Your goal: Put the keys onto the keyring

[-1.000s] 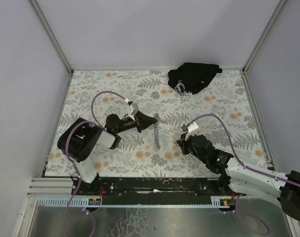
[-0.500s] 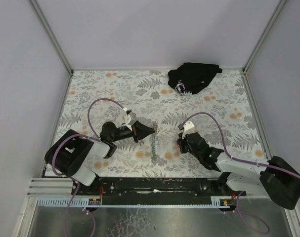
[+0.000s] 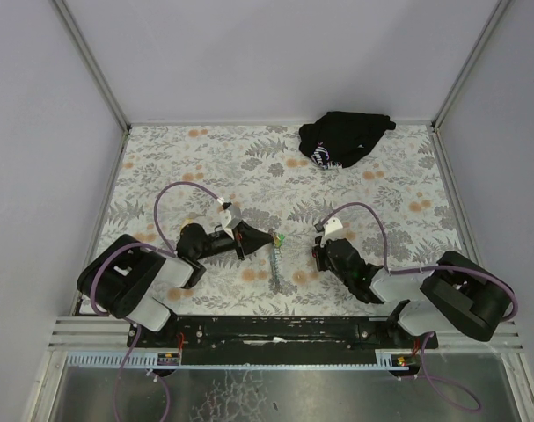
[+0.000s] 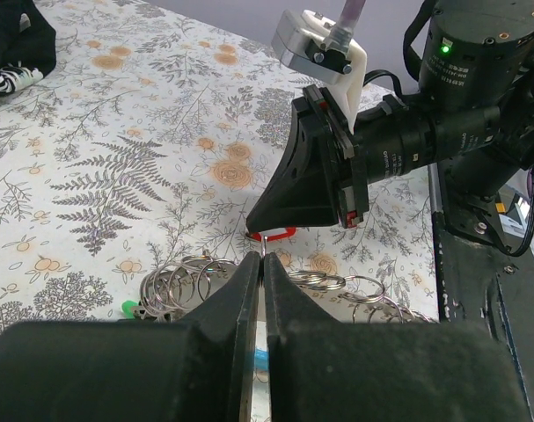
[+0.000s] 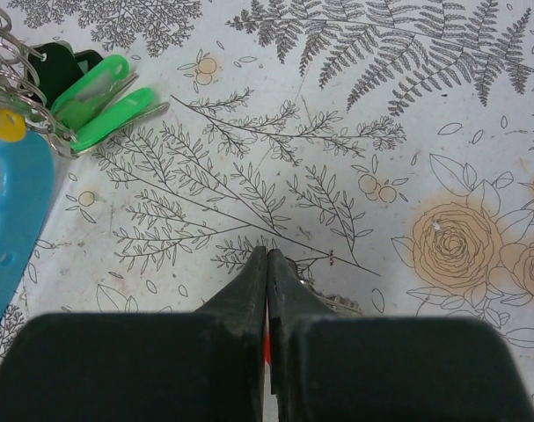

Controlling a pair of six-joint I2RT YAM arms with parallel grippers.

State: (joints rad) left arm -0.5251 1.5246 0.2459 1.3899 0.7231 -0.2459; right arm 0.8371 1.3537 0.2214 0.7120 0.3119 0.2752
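Black left gripper (image 4: pixel 260 264): jaws pressed together, with a thin wire loop right at the tips; whether it is gripped is not clear. Right gripper (image 5: pixel 267 257): jaws likewise closed, a red sliver in the seam. The two point toward each other. Between them, keys (image 5: pixel 92 98) with green and yellow tags bunch on the keyring (image 4: pixel 183 283) beside its light-blue section (image 5: pixel 16 207). The strap (image 3: pixel 274 266) runs toward the near edge of the floral table (image 3: pixel 205 158). Black cloth bundle (image 3: pixel 341 139) lies at the back edge, well apart.
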